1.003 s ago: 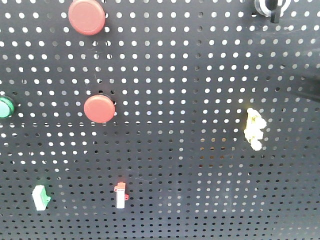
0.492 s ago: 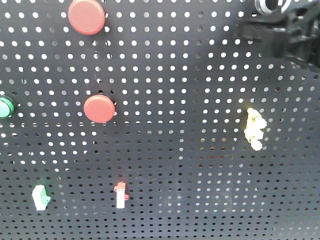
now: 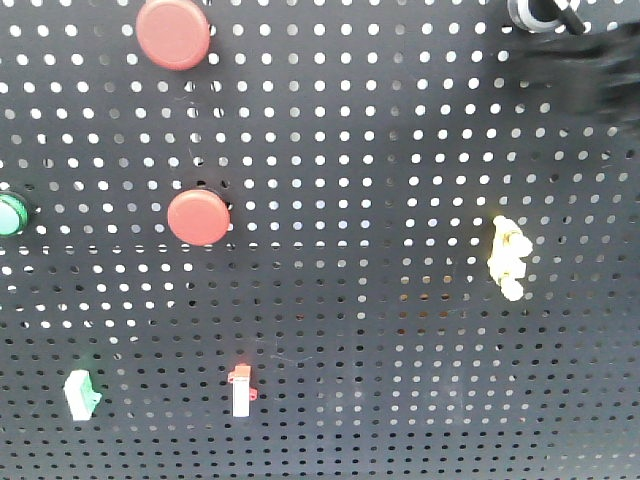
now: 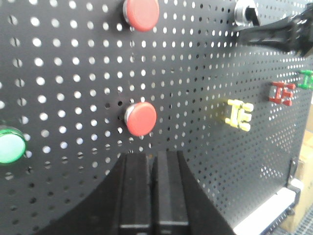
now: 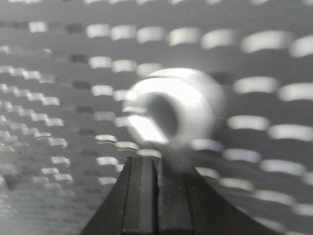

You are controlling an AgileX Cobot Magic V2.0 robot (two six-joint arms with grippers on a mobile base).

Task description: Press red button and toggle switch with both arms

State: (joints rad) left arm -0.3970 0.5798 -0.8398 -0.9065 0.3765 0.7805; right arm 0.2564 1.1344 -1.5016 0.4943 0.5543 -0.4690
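Observation:
Two red buttons sit on the black pegboard (image 3: 400, 150): one at the top (image 3: 173, 33), one mid-left (image 3: 198, 217). In the left wrist view my left gripper (image 4: 155, 155) is shut and empty, just below the middle red button (image 4: 142, 119), apart from it. The silver toggle switch (image 3: 538, 12) is at the top right. My right arm (image 3: 590, 70) shows as a blurred black limb just below it. In the right wrist view my right gripper (image 5: 157, 159) is shut and empty, right under the blurred toggle switch (image 5: 173, 107).
Also on the board are a green button (image 3: 8, 214) at the left edge, a yellow clip (image 3: 508, 258), a small red-and-white switch (image 3: 240, 390) and a green-and-white switch (image 3: 80, 393). The left wrist view adds red (image 4: 282, 93) and green (image 4: 306, 78) clips near the board's right edge.
The right arm came into the top right corner half a second ago, reaching left under the toggle switch. It now sits further right and is blurred. The buttons look unchanged.

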